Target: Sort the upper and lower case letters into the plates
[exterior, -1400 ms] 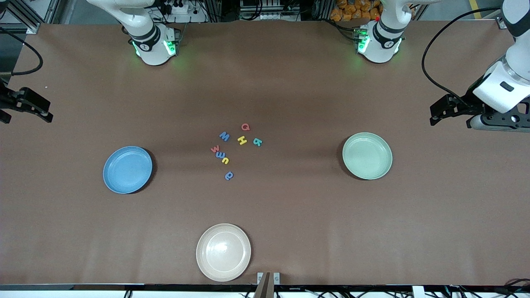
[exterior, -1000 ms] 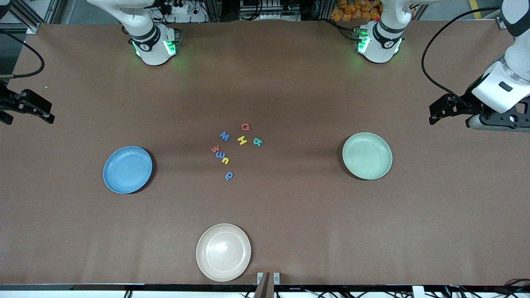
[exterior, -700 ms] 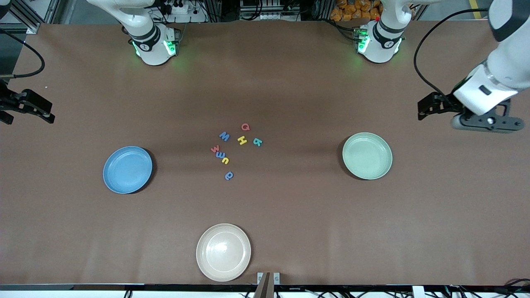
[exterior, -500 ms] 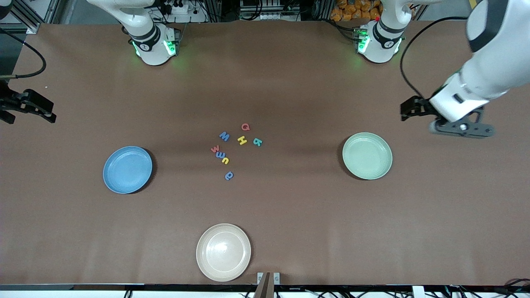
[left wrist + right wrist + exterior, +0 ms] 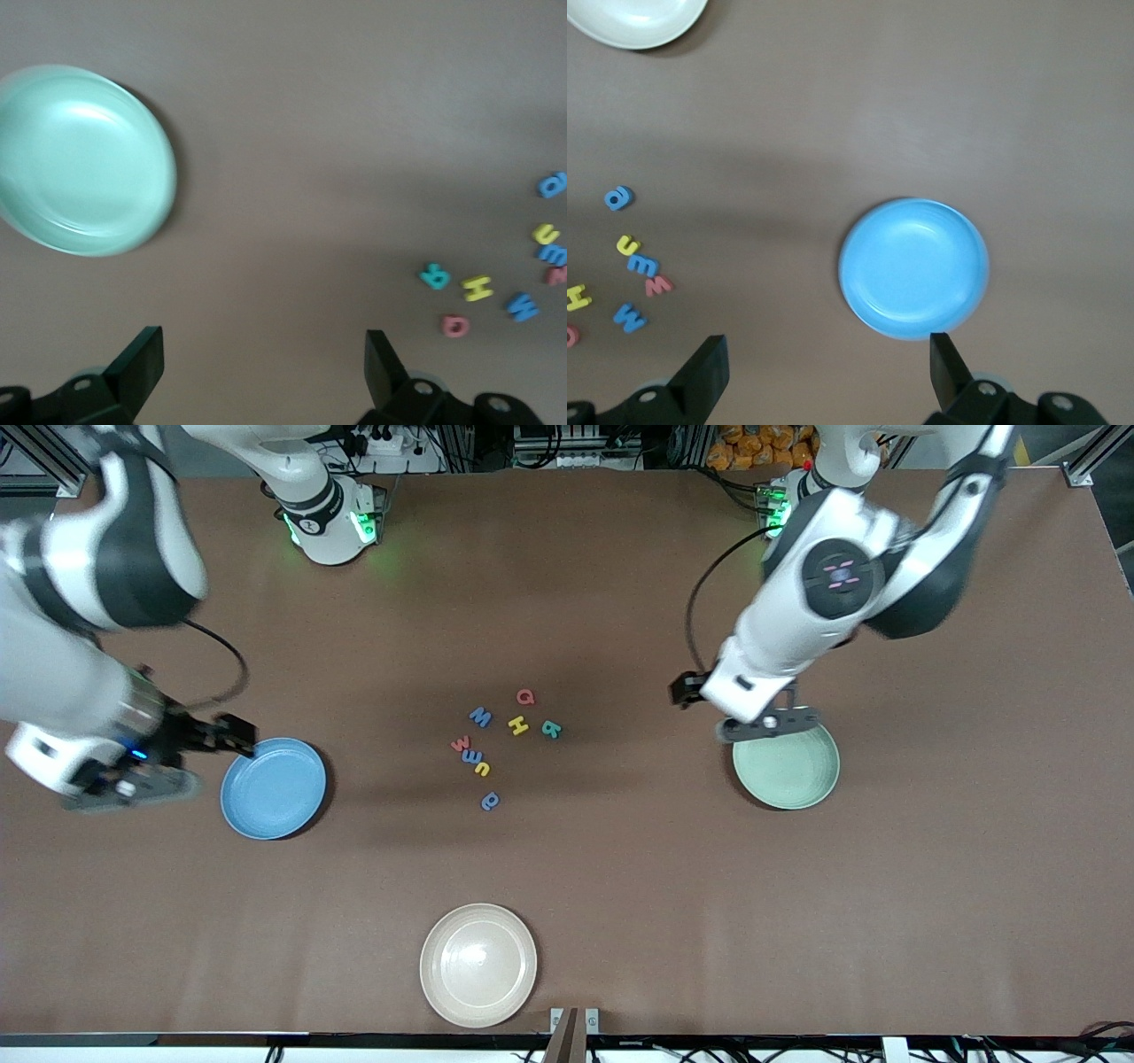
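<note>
Mid-table, letters (image 5: 518, 725): eight small pieces lie loose in the middle of the front frame, between the two plates and inside neither.
Top of the cluster: red a (image 5: 524, 696) lies highest in the frame, farthest from the front camera.
Just below it: blue W (image 5: 480, 716) and a teal letter (image 5: 551, 730) flank a yellow one, all apart from each other.
Lower run: a red piece (image 5: 459, 744) and yellow u (image 5: 482, 767) have a small blue one squeezed between them; these three may be touching, I cannot be sure.
Bottom of the cluster: blue a (image 5: 490, 802) lies alone, nearest the front camera.
Blue plate (image 5: 273, 788): flat on the table toward my right arm's end, nothing in it.
Mint plate (image 5: 786, 759): flat on the table toward my left arm's end, nothing in it.
Cream plate (image 5: 478, 965): at the lower edge of the front frame, nearest the camera, bare.
Left gripper (image 5: 263, 363): hangs over bare table beside the mint plate, on the side toward the letters.
Left fingers (image 5: 142, 354): spread wide apart with nothing between them.
Right gripper (image 5: 826, 367): hangs over the table by the rim of the blue plate.
Right fingers (image 5: 943, 359): spread wide as well, holding nothing.
Table (image 5: 620, 886): brown sheet, carrying the plates and letters.
</note>
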Tool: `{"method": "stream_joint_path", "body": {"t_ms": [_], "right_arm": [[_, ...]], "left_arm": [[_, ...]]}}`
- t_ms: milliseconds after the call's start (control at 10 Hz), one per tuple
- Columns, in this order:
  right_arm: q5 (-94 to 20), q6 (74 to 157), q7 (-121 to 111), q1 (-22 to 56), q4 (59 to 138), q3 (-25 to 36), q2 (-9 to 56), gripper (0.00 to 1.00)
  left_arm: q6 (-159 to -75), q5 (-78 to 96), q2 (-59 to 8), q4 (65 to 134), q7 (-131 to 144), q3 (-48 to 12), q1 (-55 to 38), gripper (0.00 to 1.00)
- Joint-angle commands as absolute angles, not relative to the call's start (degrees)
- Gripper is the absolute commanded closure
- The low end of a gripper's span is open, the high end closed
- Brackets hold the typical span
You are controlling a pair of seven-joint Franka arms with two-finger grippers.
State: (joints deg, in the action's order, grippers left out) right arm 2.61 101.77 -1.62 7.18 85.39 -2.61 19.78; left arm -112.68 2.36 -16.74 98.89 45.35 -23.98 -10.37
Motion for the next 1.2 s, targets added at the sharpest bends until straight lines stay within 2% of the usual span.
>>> {"method": "stream_joint_path", "body": {"t_ms": [0,200,300,600,900,1100], "right_arm": [[2.2,106.8,3.5,13.2,84.1,-2.4,27.3,0.00],[2.9,113.3,11.2,19.0,86.5,-2.3,31.4,0.00],[2.8,115.1,11.9,18.9,87.6,-2.3,32.5,0.00],[2.5,115.7,11.1,15.4,89.2,-2.3,32.9,0.00],[2.3,113.0,11.0,7.6,89.2,-2.2,33.3,0.00],[2.4,114.7,11.1,4.8,89.2,-2.2,35.1,0.00]], "left_arm": [[-119.0,2.6,-22.7,97.4,53.3,-23.9,-14.3,0.00],[-126.0,2.1,-28.3,97.3,56.9,-23.4,-19.5,0.00],[-128.5,-1.1,-31.3,96.9,57.3,-23.1,-21.0,0.00],[-128.9,-10.7,-39.8,91.2,59.8,-22.8,-26.4,0.00],[-129.9,-16.2,-42.6,91.1,59.7,-22.8,-29.3,0.00],[-133.3,-17.7,-45.2,90.1,59.5,-22.1,-31.6,0.00]]}}
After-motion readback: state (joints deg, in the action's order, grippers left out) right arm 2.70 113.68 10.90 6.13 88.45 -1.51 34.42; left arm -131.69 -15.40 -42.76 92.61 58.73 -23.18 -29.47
